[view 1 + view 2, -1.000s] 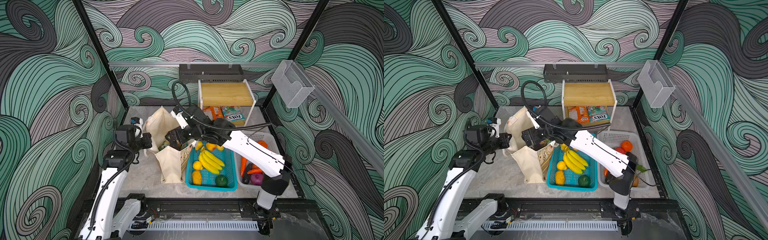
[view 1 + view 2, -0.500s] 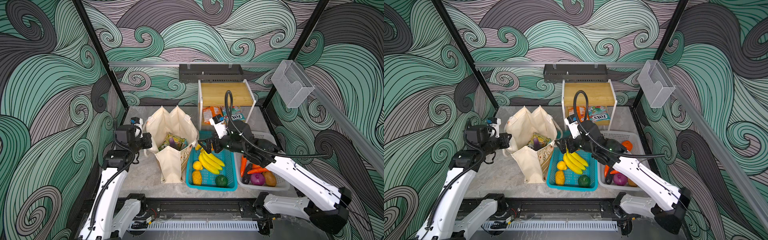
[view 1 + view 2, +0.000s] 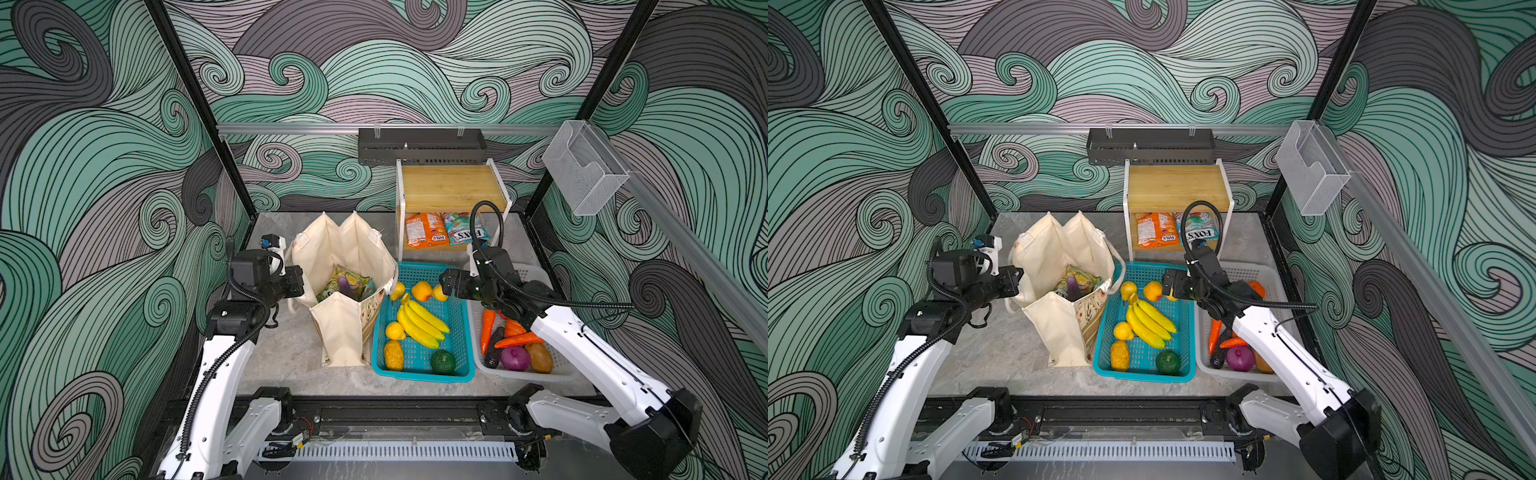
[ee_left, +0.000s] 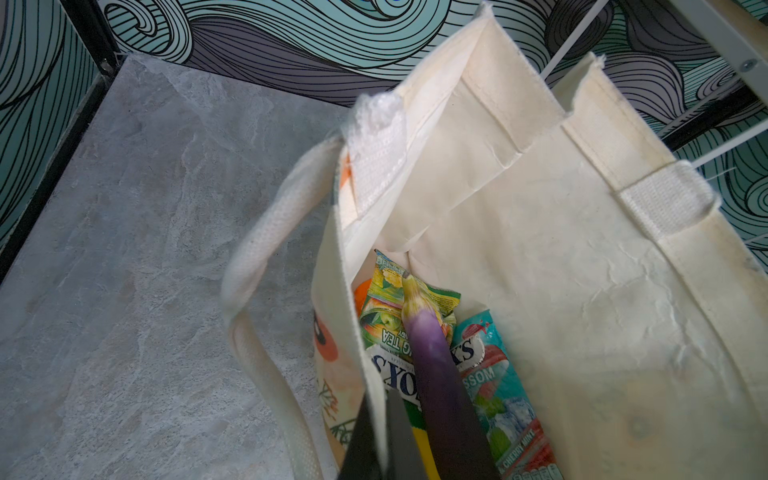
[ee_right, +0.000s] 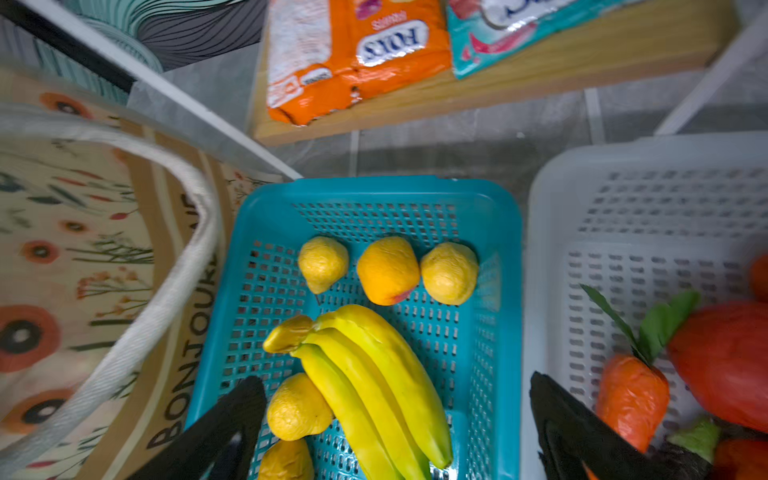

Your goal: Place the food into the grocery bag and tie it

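Observation:
The cream grocery bag [image 3: 340,249] [image 3: 1059,249] stands open left of centre. My left gripper [image 3: 297,282] [image 4: 380,440] is shut on the bag's left rim. In the left wrist view a purple eggplant [image 4: 436,374], a green packet [image 4: 390,307] and a teal packet [image 4: 498,395] lie inside. My right gripper [image 3: 444,282] [image 5: 395,424] hangs open and empty over the teal basket's far end, above the bananas [image 3: 419,320] [image 5: 374,374] and an orange [image 3: 422,291]. A carrot [image 3: 488,328] lies in the white basket. Two more packets [image 3: 424,230] rest on the shelf.
The teal basket [image 3: 424,376] with fruit sits right of the bag, the white basket [image 3: 536,376] with vegetables beside it. A wooden shelf [image 3: 451,183] stands at the back, a black rack [image 3: 422,145] above it. A clear holder [image 3: 584,174] hangs on the right rail.
My right arm has drawn back from the bag's mouth to the right and now hovers open over the teal basket. The bag's inside shows again. The left arm has not moved.

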Robot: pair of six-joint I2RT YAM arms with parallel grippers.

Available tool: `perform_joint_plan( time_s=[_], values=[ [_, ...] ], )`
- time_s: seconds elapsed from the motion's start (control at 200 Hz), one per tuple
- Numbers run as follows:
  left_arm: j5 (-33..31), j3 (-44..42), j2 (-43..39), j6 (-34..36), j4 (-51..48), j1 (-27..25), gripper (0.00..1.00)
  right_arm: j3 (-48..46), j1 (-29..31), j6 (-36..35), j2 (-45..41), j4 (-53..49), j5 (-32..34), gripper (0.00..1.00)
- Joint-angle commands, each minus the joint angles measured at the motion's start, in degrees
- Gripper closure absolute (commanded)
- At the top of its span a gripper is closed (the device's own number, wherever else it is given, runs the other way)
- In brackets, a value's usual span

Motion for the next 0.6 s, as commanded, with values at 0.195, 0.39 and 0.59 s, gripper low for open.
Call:
perform_joint_plan(
  time_s=[0.195,0.39,0.59],
  values=[
    [1.9,-0.6,-0.2,0.4,-2.1,0.2,1.00,-7.7,-10.0,8.3,-3.7,-0.7,2.9,0.13],
    [1.9,-0.6,-0.2,0.4,-2.2,0.2,1.00,-12.2,-14.7,10.2,-3.0,2.1,-0.1,0.24],
    [1.9,-0.6,-0.2,0.4,-2.1,0.2,1.00,-16.0,-17.7,10.8,-0.4,5.4,-2.1,0.26]
  ],
)
